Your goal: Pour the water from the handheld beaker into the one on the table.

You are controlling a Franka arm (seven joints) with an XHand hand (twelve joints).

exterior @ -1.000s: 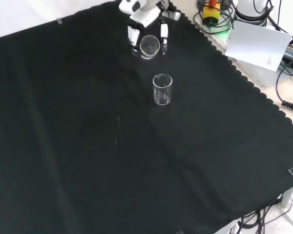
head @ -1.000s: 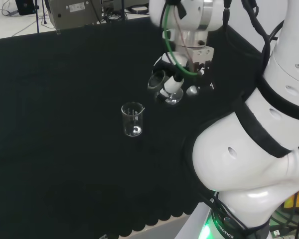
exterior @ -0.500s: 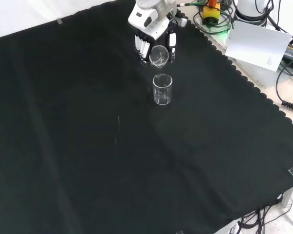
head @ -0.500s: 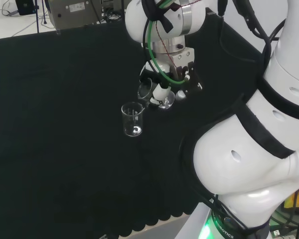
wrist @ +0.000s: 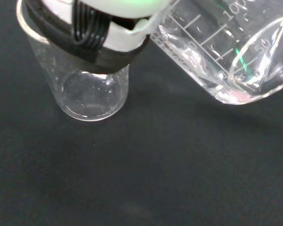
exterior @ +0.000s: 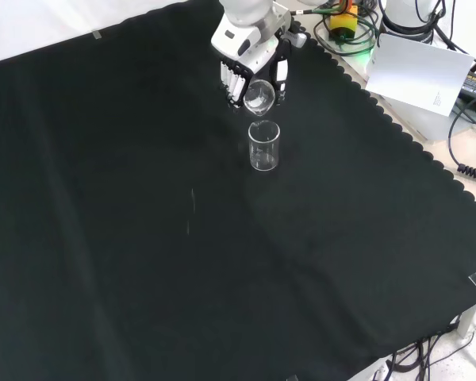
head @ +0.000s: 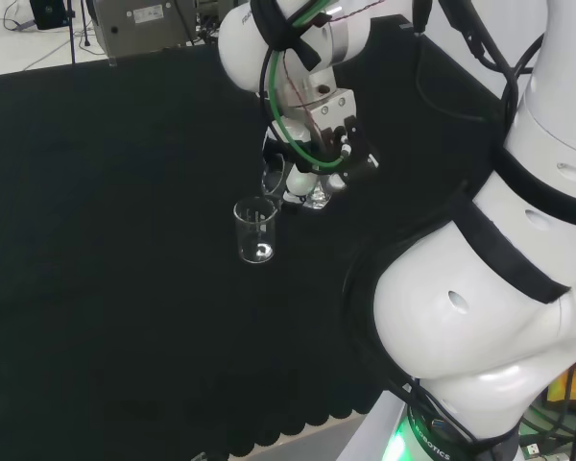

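Clearly tilted held beaker (exterior: 259, 97), printed graduations

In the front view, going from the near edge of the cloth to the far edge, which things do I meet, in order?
Bare black cloth → beaker standing on the cloth → tilted beaker held in the hand → the hand.

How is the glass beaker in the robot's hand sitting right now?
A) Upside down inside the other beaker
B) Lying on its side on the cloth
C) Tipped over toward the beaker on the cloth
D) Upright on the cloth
C: the hand holds the held beaker tilted, above the standing beaker.
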